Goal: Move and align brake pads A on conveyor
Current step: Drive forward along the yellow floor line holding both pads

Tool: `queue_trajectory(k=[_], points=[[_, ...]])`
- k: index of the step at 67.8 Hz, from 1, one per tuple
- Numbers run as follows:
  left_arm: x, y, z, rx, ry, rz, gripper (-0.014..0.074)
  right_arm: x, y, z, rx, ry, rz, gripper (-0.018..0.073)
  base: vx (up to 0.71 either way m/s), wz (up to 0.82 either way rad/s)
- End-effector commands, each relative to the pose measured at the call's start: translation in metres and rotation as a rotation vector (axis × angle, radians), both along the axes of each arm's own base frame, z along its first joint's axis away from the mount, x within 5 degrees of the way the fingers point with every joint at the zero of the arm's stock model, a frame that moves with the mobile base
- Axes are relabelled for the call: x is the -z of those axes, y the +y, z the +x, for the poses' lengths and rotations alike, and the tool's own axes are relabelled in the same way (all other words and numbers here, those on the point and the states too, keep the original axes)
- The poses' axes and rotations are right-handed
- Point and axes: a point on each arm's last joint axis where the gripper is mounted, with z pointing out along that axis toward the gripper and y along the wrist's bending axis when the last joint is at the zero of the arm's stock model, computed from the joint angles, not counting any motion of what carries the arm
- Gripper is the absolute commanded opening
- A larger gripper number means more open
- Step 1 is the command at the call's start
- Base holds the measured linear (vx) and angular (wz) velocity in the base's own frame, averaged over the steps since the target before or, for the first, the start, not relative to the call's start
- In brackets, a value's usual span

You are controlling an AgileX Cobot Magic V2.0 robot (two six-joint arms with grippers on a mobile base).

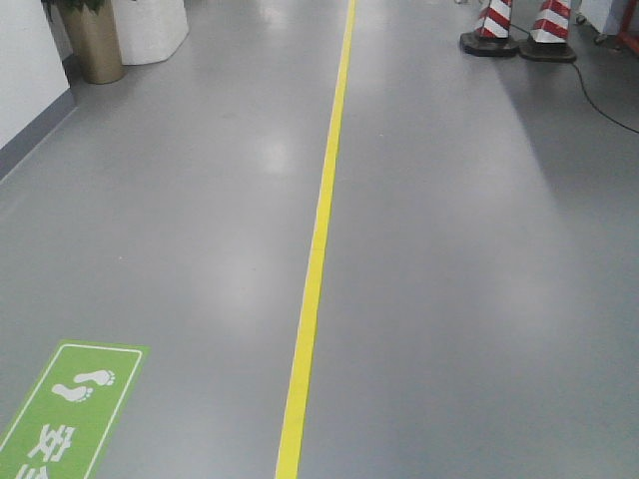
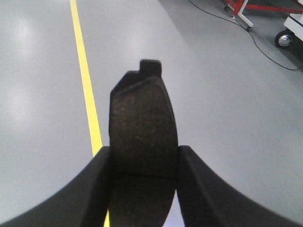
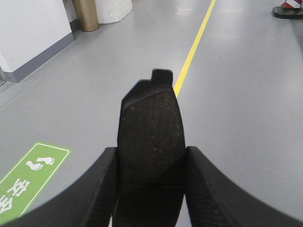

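Note:
In the left wrist view my dark-grey left gripper sticks out forward, shut and empty. The right wrist view shows the same: my right gripper [image 3: 151, 163], shut and empty. A thin groove crosses each gripper's fingers. Both grippers hang above the grey floor. The conveyor is out of view. Neither gripper appears in the front view.
A yellow floor line [image 1: 319, 239] runs ahead along the grey floor. A green footprint sign [image 1: 65, 409] lies at the near left. Striped cone bases [image 1: 519, 30] and a cable [image 1: 604, 100] sit at far right, a gold planter [image 1: 95, 40] and white wall at far left.

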Motion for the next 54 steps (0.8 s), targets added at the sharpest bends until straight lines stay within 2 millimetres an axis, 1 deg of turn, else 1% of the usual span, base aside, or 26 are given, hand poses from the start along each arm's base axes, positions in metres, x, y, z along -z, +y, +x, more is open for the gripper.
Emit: queue_trajectory(k=[1, 26, 54], points=[[-0.0165, -0.0021, 0.0019, 0.01, -0.097, -0.058, -0.0006, -0.0177, 0.0011, 0.0016, -0.013, -0.12, 0.011, -0.0004, 0.18, 0.15], [-0.0165, -0.0021, 0.0019, 0.01, -0.097, -0.058, -0.0006, -0.0177, 0.0011, 0.0016, -0.013, -0.12, 0.011, -0.0004, 0.27, 0.05], [-0.0165, -0.0021, 0.0019, 0.01, -0.096, -0.058, -0.0006, -0.0177, 0.0012, 0.0016, -0.014, -0.12, 0.012, -0.0004, 0.48, -0.16]])
